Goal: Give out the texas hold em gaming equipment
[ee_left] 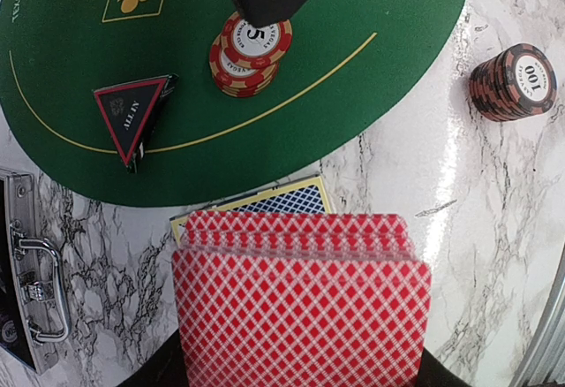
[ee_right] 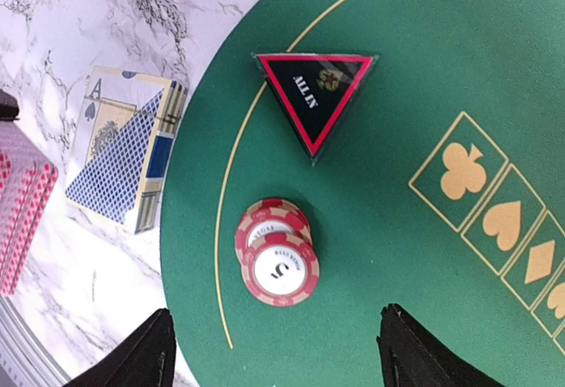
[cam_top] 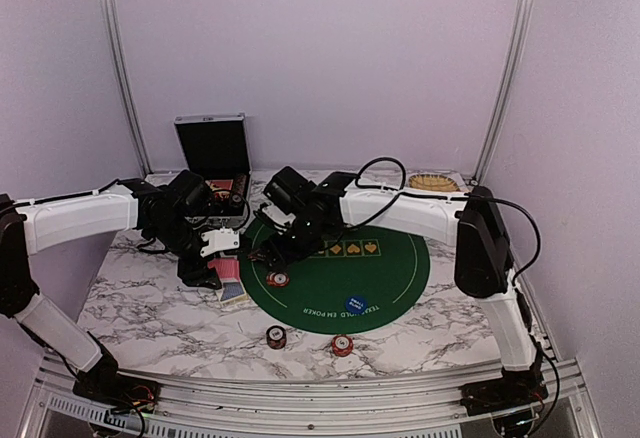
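On marbled tabletop [cam_top: 150,308], round green mat [cam_top: 390,258]; lilac walls [cam_top: 320,58]; left pincer [cam_top: 222,270] apparently grasping red-backed cards [ee_left: 300,307]; right pincer [ee_right: 278,347] released.

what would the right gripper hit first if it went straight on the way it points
Probably the red chip stack just ahead of the open right gripper; depth is unclear, so possibly the green mat beside it.

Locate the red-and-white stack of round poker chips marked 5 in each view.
Top external: chip stack on the left part of the round green felt mat.
Left wrist: top centre, on the mat.
Right wrist: lower centre.
Shared landmark: the green mat.
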You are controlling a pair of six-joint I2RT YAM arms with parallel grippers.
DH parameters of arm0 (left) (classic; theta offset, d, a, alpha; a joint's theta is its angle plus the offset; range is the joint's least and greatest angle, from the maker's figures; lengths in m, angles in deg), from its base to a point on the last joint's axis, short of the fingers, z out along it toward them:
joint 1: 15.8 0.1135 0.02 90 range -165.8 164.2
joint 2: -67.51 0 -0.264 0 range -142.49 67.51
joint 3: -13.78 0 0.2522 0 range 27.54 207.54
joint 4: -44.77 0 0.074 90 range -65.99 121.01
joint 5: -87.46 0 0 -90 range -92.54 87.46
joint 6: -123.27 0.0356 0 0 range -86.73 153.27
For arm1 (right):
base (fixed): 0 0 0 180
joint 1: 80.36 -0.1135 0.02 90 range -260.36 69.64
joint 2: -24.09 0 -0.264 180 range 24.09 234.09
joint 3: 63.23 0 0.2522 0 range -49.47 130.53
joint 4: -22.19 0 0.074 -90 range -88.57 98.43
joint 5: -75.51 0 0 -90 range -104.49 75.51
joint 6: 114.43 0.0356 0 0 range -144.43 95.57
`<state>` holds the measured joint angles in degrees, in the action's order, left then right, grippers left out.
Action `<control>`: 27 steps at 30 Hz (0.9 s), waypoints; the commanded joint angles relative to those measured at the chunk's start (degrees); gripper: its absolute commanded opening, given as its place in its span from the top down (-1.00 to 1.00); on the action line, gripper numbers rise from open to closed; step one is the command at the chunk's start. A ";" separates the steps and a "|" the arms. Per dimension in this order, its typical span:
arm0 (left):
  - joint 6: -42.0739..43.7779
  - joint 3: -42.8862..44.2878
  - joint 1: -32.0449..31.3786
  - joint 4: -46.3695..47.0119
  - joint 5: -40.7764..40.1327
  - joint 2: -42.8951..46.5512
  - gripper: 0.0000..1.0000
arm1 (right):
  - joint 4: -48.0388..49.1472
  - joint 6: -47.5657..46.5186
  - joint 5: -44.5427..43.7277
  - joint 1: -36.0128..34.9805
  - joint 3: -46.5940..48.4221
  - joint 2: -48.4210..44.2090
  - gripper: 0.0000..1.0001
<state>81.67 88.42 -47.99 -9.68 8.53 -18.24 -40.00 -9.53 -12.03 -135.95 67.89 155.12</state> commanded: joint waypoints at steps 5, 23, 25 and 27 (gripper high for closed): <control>-0.19 0.73 0.44 -0.89 1.13 1.84 1.00 | -1.19 -0.05 -4.76 0.57 -12.98 -12.35 -0.58; -0.45 1.87 0.37 -1.41 1.45 0.89 1.00 | -2.93 8.63 3.34 -6.95 -44.36 -35.93 -0.54; -0.61 2.00 0.37 -1.50 1.66 0.78 1.00 | -1.13 9.19 3.93 -7.31 -45.77 -35.56 -0.54; -0.55 2.17 0.39 -1.50 1.75 0.82 1.00 | 0.32 9.23 4.11 -7.33 -46.00 -34.48 -0.54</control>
<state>81.45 88.45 -47.99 -9.81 8.73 -18.27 -43.06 -2.49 -9.32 -143.19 22.19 119.60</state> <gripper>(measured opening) 0.650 0.769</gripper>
